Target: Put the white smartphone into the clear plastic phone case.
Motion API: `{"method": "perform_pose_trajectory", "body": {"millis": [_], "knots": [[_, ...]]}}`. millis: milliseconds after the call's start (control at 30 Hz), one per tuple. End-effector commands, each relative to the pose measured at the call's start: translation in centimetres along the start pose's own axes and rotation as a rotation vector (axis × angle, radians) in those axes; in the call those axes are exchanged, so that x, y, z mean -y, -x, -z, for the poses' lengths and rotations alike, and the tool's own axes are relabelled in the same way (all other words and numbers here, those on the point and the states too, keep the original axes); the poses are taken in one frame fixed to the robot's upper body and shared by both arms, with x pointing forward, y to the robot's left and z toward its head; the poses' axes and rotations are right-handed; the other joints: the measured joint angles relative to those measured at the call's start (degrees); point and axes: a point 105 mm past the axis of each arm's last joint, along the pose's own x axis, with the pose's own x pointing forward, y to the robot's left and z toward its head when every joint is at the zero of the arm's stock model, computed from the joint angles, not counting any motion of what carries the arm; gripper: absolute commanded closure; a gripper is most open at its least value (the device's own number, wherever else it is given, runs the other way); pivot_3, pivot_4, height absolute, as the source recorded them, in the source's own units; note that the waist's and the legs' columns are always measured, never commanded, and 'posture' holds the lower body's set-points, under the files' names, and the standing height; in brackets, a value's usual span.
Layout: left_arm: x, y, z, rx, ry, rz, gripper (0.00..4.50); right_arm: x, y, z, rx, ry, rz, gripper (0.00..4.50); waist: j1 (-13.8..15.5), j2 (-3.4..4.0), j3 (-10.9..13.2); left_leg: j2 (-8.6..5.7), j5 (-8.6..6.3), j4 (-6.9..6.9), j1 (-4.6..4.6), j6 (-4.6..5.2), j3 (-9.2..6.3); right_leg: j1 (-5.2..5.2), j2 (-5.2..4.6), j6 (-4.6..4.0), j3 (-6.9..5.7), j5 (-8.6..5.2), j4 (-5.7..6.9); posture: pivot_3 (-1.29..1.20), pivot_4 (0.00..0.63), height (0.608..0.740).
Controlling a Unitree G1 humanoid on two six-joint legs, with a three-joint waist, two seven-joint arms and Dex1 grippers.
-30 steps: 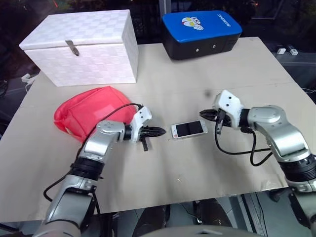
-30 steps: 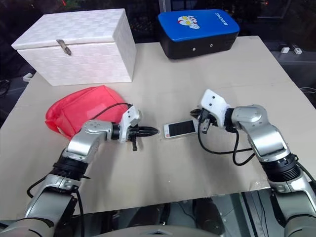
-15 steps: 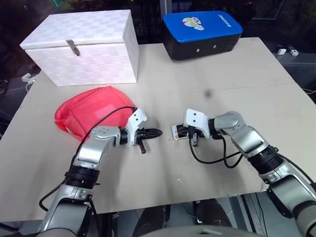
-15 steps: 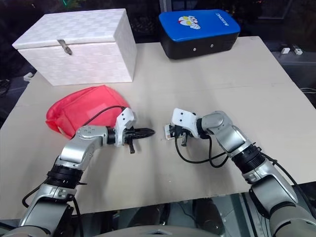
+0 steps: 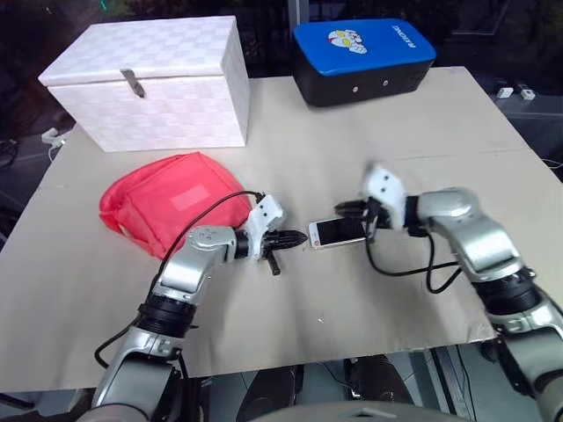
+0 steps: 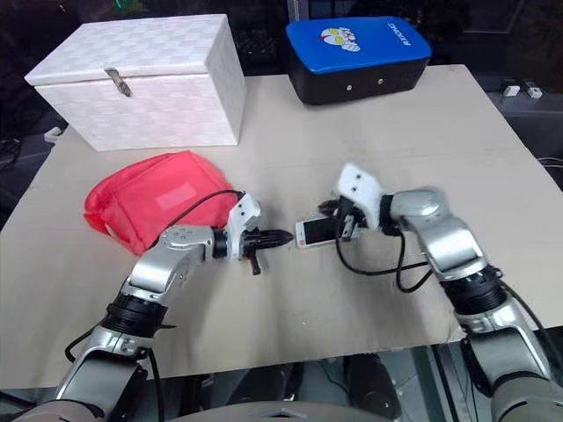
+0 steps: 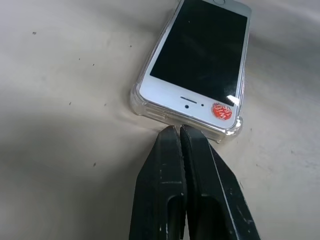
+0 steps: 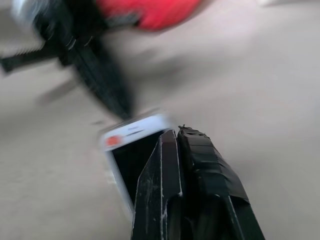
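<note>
Head views: the phone (image 5: pixel 338 231) lies screen-up on the table (image 5: pixel 369 132), between the left gripper (image 5: pixel 299 238), whose closed tips point at its near end, and the right gripper (image 5: pixel 345 209), closed over its far end; a red bag (image 5: pixel 167 198), white box (image 5: pixel 149 83) and blue case (image 5: pixel 362 57) sit farther off. Left wrist view: the left gripper's fingers (image 7: pixel 167 170) are pressed together, holding nothing, tips just beside the clear case (image 7: pixel 137 102), which wraps the phone's end. Right wrist view: the right gripper's fingers (image 8: pixel 165 180) are together, empty, above the screen.

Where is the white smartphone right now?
The white smartphone lies flat near the table's middle, in the clear plastic phone case, between the shut left gripper and right gripper.
</note>
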Motion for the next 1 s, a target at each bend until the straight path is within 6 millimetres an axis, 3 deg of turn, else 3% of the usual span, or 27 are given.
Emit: {"method": "perform_pose_trajectory", "body": {"millis": [33,133,267,733,1000], "knots": [[0.1,-0.2,-0.5,-0.002,-0.036,0.003,4.41,1.6,2.0,1.9,-0.091,0.02,0.138,4.5,0.5,0.0,0.0,0.0,0.0,0.01,0.0,0.0,0.01,0.0,-0.01,0.0,0.02,0.0,0.0,0.0,0.15,0.74],[0.1,-0.4,-0.6,-0.002,-0.041,0.007,4.41,2.2,2.8,4.4,-0.199,0.047,0.198,4.5,0.6,0.02,0.0,0.0,0.0,0.0,0.02,0.0,0.1,-0.01,0.0,0.0,0.11,0.0,0.03,0.0,0.15,0.74],[0.2,-0.4,-0.6,-0.008,-0.041,0.012,4.41,1.5,2.0,5.3,-0.218,0.049,0.184,4.5,0.6,0.01,0.0,0.01,0.0,0.0,0.04,0.0,0.11,-0.01,0.01,0.0,0.11,0.0,0.04,0.0,0.15,0.74],[-0.7,-0.4,-0.8,-0.018,-0.058,-0.005,4.41,-2.8,-2.1,4.1,-0.138,0.064,0.037,4.5,0.5,0.01,0.0,0.01,0.01,0.02,0.08,-0.01,0.11,0.01,0.02,0.0,0.11,0.0,0.07,0.0,0.15,0.74],[-1.7,0.8,-0.5,-0.036,-0.06,-0.038,4.41,-3.2,-2.5,3.6,-0.113,0.045,0.029,4.5,-0.2,0.0,0.0,0.04,0.01,0.02,0.22,-0.02,0.22,0.03,0.07,0.0,0.26,0.0,0.24,0.0,0.15,0.74]]}}
